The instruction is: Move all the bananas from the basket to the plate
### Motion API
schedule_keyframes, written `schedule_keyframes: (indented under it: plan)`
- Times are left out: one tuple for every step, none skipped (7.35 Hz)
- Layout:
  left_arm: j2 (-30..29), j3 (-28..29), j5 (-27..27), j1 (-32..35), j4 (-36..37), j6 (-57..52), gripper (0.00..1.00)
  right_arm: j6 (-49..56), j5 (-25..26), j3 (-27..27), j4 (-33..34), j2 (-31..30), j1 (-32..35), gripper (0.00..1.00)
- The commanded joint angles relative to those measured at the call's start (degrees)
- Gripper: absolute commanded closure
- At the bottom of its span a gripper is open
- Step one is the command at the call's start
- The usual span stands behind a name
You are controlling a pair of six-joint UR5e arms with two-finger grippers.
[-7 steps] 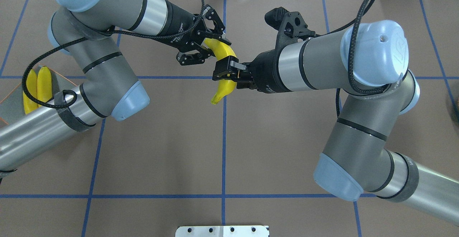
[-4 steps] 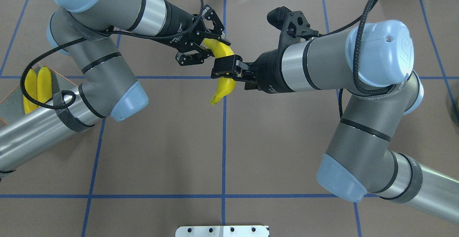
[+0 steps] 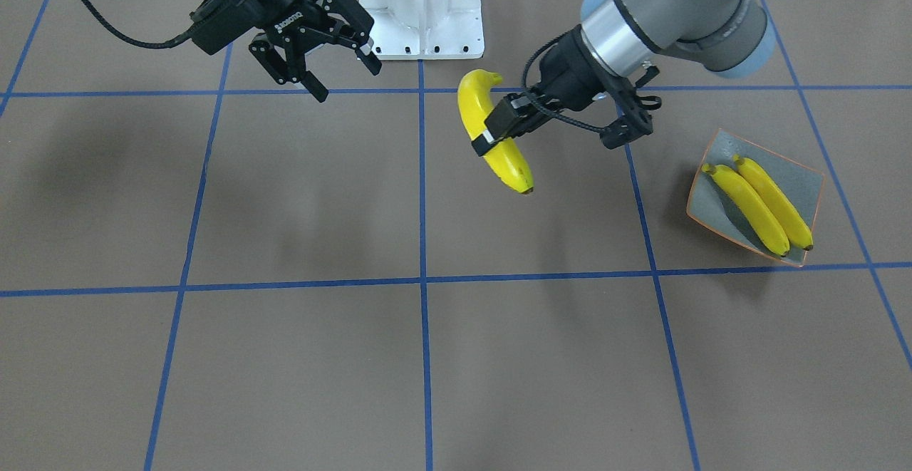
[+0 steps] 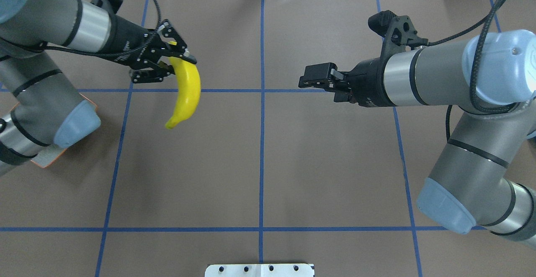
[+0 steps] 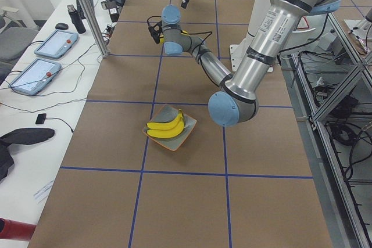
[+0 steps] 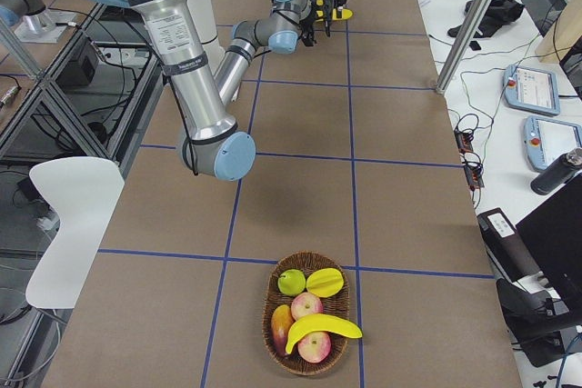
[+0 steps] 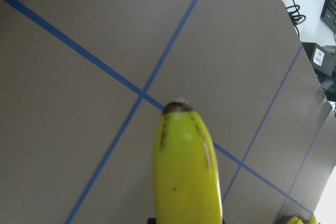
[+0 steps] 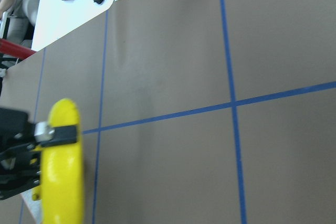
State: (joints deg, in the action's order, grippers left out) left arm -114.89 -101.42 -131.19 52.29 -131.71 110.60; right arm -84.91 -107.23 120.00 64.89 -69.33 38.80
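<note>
Gripping one banana [image 3: 509,168] is the left tool [image 3: 490,137]: fingers closed across the fruit on its dark-tip half, dark tip pointing away from the robot's side. Fruit appears lifted clear of the tabletop [image 3: 285,193].

Position: left of the centre line, between mid-tabletop and the plate [image 3: 798,186], not yet over it. The plate carries two bananas [image 3: 748,211] side by side, with a bare strip beside them.

Right tool [image 3: 347,80]: fingers spread, nothing between them, well apart from the fruit, on the right half.

A fourth banana [image 6: 323,328] lies on top of other fruit in the basket [image 6: 269,311] at the far right end.

Handling (judgement):
- Light and firm, but the skin is smooth and bruises easily, so a moderate squeeze only.
- Curved and tapering; the best hold is across the thick middle, where it balances.
- The present hold is off-centre, so the long free end may pivot between the pads on quick moves.
- Set-down: release low, parallel to the other two. The plate is glossy and curved, so the fruit may slide or roll.
</note>
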Motion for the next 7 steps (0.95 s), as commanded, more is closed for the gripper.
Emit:
schedule_keyframes:
  plan:
    - [12.7,-0.5,-2.0,6.1,0.1,-12.2,1.0,1.3,1.7,-0.5,0.1,-4.5,1.5,0.0]
    - [16.8,0.1,-1.8,7.7,0.2,-18.8,1.0,1.6,2.9,-0.9,0.0,-6.4,1.8,0.0]
    - [20.1,0.3,-0.8,9.0,1.6,-24.0,1.0,2.0,4.6,-1.4,0.1,-6.9,1.8,0.0]
    - [20.6,-0.2,2.7,8.8,8.2,-27.3,1.0,2.0,5.4,-2.1,0.1,-7.0,1.8,0.0]
    - [20.6,-0.1,4.9,8.6,12.1,-29.0,1.0,2.0,5.5,-2.3,0.1,-7.1,1.8,0.0]
    - [23.0,0.3,6.4,8.4,13.2,-33.7,1.0,2.0,6.0,-2.4,0.1,-7.1,1.8,0.0]
    - [25.0,0.8,11.0,7.8,14.7,-36.7,1.0,2.0,6.5,-2.6,0.1,-7.1,1.8,0.0]
